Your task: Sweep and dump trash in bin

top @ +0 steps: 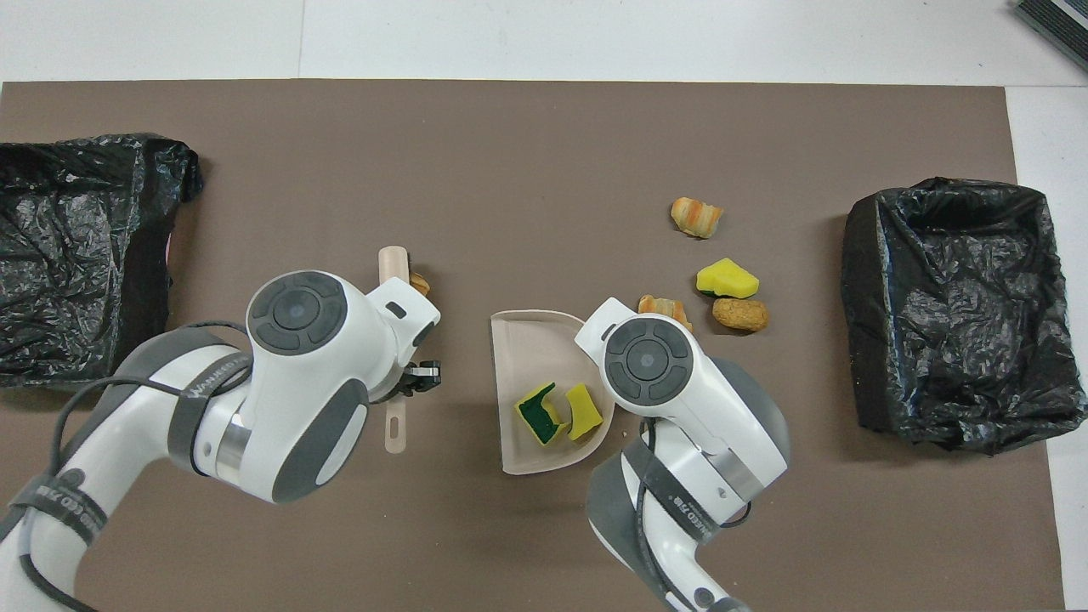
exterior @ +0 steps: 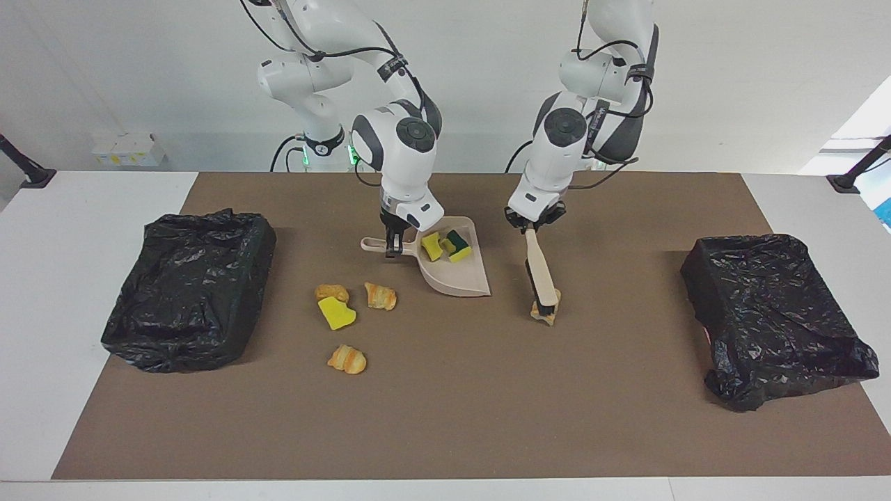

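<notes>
Two white robot arms work over a brown mat point(exterior: 445, 417) on a bench. The right tool point(exterior: 392, 245) is clenched on the handle of a beige dustpan point(exterior: 456, 277), which holds two yellow sponge bits point(exterior: 445, 245), one green-backed. The left tool point(exterior: 532, 224) grips a beige brush point(exterior: 541, 275) whose bristle end passes above one pastry piece point(exterior: 543, 317). Three more pastry pieces point(exterior: 347, 360) and a yellow sponge scrap point(exterior: 336, 313) lie near the dustpan, toward the right arm's end. A black-lined bin point(exterior: 188, 289) sits at each end
</notes>
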`<state>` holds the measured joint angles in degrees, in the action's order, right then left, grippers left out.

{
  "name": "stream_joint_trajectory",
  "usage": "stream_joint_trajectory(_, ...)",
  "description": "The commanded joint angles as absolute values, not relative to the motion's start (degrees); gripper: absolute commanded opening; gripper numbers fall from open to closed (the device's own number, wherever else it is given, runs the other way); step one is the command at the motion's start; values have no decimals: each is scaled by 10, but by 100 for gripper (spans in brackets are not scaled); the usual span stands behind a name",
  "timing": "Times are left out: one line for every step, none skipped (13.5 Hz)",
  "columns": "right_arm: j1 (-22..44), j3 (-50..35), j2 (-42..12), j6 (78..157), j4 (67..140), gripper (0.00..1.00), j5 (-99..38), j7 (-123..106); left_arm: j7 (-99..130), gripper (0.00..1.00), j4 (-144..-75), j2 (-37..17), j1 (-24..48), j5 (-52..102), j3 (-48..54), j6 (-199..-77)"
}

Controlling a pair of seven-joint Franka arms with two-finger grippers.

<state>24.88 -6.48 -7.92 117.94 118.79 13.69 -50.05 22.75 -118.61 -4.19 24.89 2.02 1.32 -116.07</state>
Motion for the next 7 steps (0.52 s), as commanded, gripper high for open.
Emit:
stream_joint_trajectory(253, -72, -65, 1166, 1197, 0, 141, -432, 141, 0, -1142, -75, 205, 0, 19, -1152)
stream_joint_trajectory(255, -71, -63, 1165, 1198, 0, 141, -430, 115, 0, -1141, -76, 193, 0, 19, -1158)
stream_joint_trajectory(255, -72, -62, 1161, 1198, 0, 141, -426, 90, 0, -1141, -77, 173, 0, 19, -1161)
stream_joint_trajectory(255, -72, -62, 1159, 1198, 0, 141, -421, 68, 0, -1137, -83, 157, -1, 19, -1165)
stream_joint_trajectory(256, -72, -62, 1159, 1199, 0, 141, -418, 43, 0, -1136, -85, 139, -2, 19, -1164)
stream_joint_trajectory(255, -72, -62, 1160, 1199, 0, 141, -418, 16, 0, -1139, -84, 129, -3, 19, -1156)
stream_joint_trajectory(256, -72, -65, 1164, 1201, 0, 141, -417, -11, 0, -1139, -83, 126, -3, 19, -1159)
